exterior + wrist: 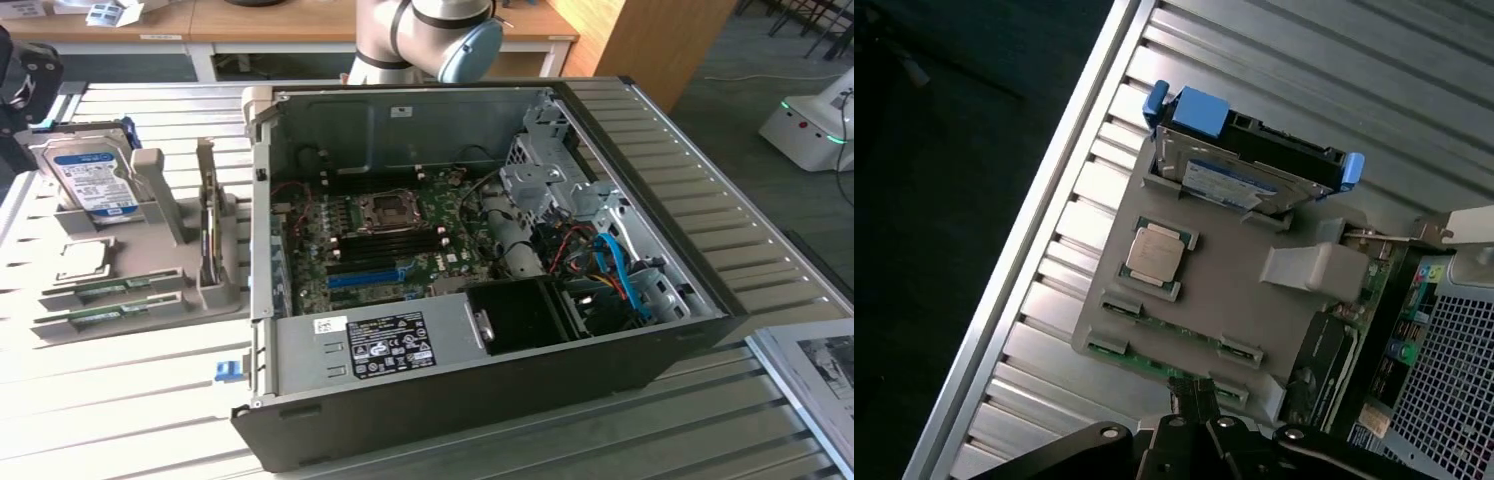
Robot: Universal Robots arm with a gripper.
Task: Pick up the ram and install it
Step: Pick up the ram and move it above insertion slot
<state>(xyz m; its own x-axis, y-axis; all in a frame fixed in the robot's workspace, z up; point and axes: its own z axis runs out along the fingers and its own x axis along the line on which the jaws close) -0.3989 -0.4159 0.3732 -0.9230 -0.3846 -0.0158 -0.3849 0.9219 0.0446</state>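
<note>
A grey holder (160, 290) (1224, 290) stands on the ribbed metal table beside the open computer case (481, 270). Two slim green sticks lie in its slots. The ram (107, 314) (1150, 364) is the outer one at the holder's edge, and a similar stick (114, 287) (1169, 332) lies just inside it. My gripper (1192, 395) hangs above the holder with its dark fingertips together over the outer stick's end, holding nothing. The motherboard (380, 235) inside the case shows its black memory slots (387, 238) beside the CPU socket.
The holder also carries a hard drive (91, 178) (1249, 170) in a blue bracket, a CPU (83, 260) (1157, 255) and an upright card (211, 225). The table's edge (1044, 220) runs close to the holder. The arm's joint (441, 40) is behind the case.
</note>
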